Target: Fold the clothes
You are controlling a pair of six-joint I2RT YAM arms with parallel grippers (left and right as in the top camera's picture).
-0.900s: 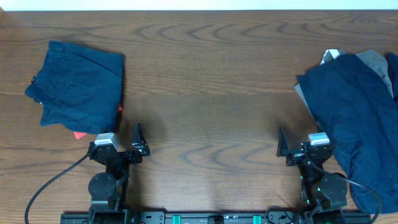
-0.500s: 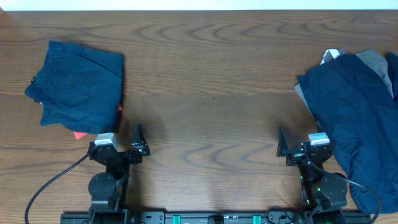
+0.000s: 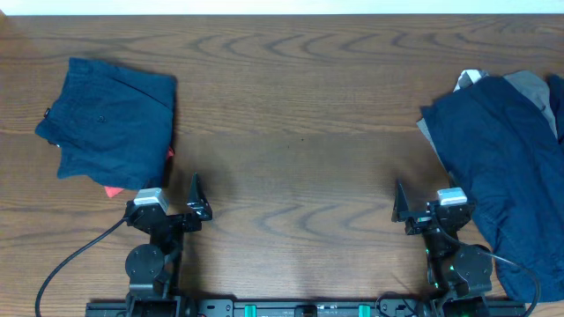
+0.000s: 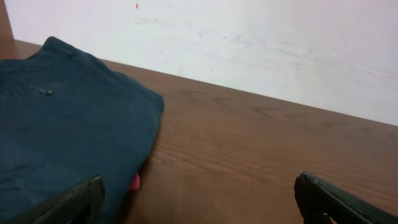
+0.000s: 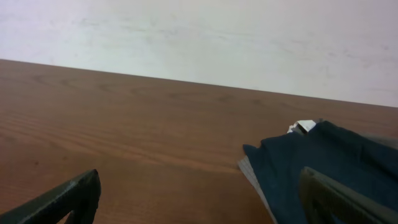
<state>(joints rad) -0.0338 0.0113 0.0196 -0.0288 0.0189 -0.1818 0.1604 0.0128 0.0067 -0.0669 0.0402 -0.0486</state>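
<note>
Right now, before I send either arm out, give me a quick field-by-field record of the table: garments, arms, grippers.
folded garment: navy shorts, neat stack at far left of table
red item: small red bit showing under that stack's near edge
unfolded pile: navy garment spread at right edge, grey cloth beneath it
left gripper: open, empty, near the front edge
right gripper: open, empty, beside the pile
table centre: bare wood

Folded navy shorts (image 3: 110, 119) far left; navy/grey pile (image 3: 507, 167) right edge of table (image 3: 300, 132).
</note>
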